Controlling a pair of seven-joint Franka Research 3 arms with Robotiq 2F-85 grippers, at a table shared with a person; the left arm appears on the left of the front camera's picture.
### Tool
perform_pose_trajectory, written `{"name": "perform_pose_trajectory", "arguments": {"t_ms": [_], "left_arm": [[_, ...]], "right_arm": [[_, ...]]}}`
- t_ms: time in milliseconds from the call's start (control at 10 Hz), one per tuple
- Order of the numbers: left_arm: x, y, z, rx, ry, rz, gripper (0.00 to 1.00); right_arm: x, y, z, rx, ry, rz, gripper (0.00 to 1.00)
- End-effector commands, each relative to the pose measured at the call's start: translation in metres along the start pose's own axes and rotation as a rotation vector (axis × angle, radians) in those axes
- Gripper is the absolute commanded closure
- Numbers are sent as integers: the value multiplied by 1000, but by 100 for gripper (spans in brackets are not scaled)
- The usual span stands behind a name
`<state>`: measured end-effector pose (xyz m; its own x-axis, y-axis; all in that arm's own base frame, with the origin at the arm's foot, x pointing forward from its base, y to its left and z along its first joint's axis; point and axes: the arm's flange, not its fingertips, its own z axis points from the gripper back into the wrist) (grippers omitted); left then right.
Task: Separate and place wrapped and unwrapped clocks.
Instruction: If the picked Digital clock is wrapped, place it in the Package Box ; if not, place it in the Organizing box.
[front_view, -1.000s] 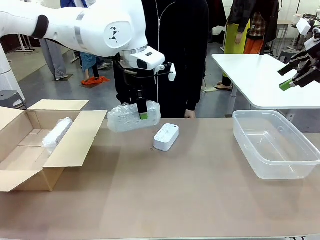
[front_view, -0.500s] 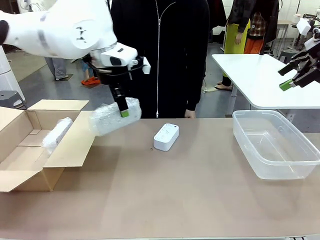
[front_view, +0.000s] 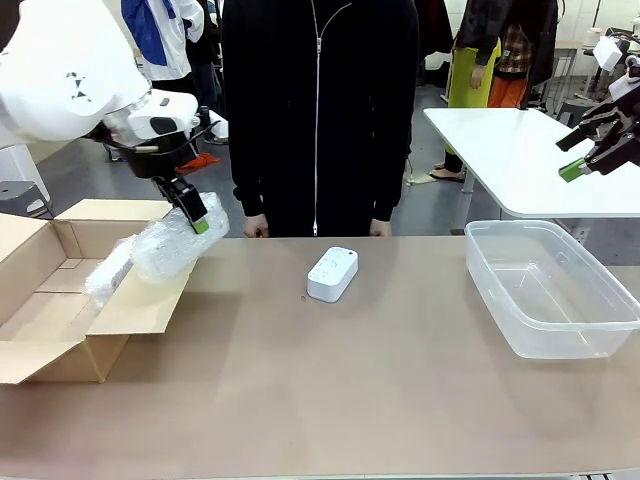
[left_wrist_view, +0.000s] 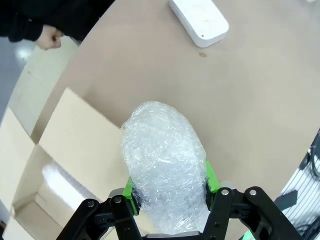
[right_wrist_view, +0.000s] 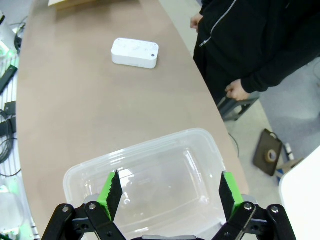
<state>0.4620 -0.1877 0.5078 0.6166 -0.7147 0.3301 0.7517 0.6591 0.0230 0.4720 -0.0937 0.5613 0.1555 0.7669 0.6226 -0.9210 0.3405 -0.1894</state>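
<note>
My left gripper (front_view: 199, 219) grips a bubble-wrapped clock (front_view: 172, 243), held tilted in the air over the inner flap of the cardboard box (front_view: 60, 290). From the left wrist, the bundle (left_wrist_view: 164, 162) sits clamped between the green pads (left_wrist_view: 212, 176). A second wrapped clock (front_view: 113, 268) lies inside the box, seen again in the left wrist view (left_wrist_view: 65, 183). The bare white clock (front_view: 332, 273) lies flat on the table in front of the person, also in the right wrist view (right_wrist_view: 135, 52). My right gripper (front_view: 590, 155) hangs open high at the right, above the clear plastic bin (right_wrist_view: 152, 185).
The clear bin (front_view: 548, 288) stands at the table's right side. A person in black stands at the far edge, with hands (front_view: 256, 227) near the table. A white table (front_view: 520, 150) stands behind at the right. Open brown tabletop (front_view: 350, 380) stretches across the middle and front.
My left arm has carried the wrapped clock leftward, from beside the bare clock to above the box flap. The right gripper has stayed in place.
</note>
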Motion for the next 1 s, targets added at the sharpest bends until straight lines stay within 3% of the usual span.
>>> {"name": "perform_pose_trajectory", "arguments": {"t_ms": [0, 600, 900], "left_arm": [[-26, 4, 4, 17, -72, 94, 44], [-81, 49, 11, 56, -38, 284, 44], [-96, 67, 14, 93, -9, 315, 44]], "right_arm": [[1, 0, -2, 6, -17, 2, 0], [1, 0, -2, 6, -17, 2, 0], [1, 0, -2, 6, -17, 2, 0]]}}
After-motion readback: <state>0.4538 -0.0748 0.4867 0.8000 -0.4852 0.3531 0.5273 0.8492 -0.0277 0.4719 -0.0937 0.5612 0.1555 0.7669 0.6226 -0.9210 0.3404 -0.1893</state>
